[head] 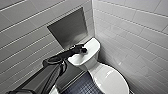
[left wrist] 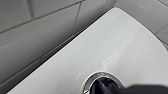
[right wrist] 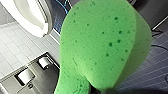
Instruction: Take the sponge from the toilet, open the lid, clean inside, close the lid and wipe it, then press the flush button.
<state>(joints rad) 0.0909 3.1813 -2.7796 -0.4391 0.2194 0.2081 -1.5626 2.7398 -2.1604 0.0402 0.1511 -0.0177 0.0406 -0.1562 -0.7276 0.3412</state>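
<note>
Now one toilet (head: 100,72) stands in the corner of a white-tiled room, its tank against the wall that carries one grey metal panel (head: 68,27). The side wall runs close along the other flank of the tank and bowl. One lid (head: 111,81) lies shut over the bowl. A strip of dark tiled floor (head: 81,87) beside the bowl is the only open room in the head view.

The left arm reaches in over the tank top, and the left tool (head: 83,50) sits on its middle. In the left wrist view, its dark tip rests on the one flush button (left wrist: 100,81), which is ringed in bright metal. I cannot tell whether this tool is open or closed. The tank top's rear edge runs just beside the wall tiles, with a narrow dark gap between them.

The one sponge (right wrist: 100,45) is bright green and pitted with small holes. It is gripped by the right tool (right wrist: 98,90), whose dark tip closes on the sponge's narrow end. Behind the sponge, the right wrist view shows the toilet's white rim, dark blue floor tiles and a steel wall panel (right wrist: 15,85). The panel carries two roll-shaped fittings (right wrist: 45,62).
</note>
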